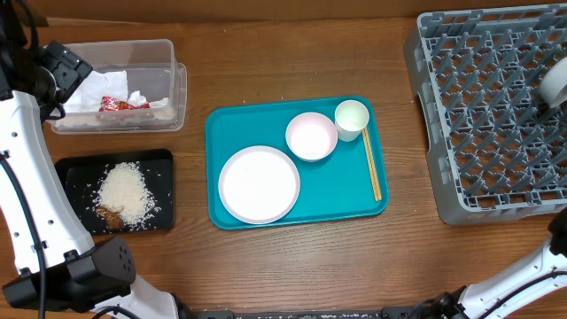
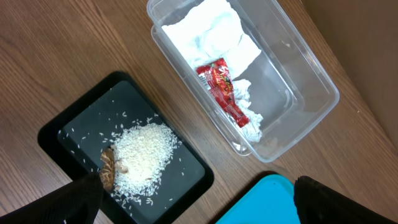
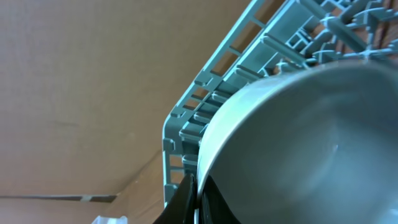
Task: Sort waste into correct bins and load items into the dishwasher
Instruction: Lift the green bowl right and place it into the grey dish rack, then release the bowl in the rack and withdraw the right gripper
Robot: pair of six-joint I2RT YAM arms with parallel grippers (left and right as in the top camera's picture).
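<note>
Right tool (image 3: 196, 198) on bowl (image 3: 298, 149) rim

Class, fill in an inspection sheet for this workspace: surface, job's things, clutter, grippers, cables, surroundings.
surface: wooden table.
job's things: napkins and red wrapper in clear tub; rice and brown scraps on black tray; plate, bowl, cup, chopsticks on teal tray; second bowl at grey rack.
clutter: nothing seen.
grippers: left gripper open; right gripper shut on second bowl.
cables: black cable by left arm.
surroundings: brown panel beyond rack.
</note>
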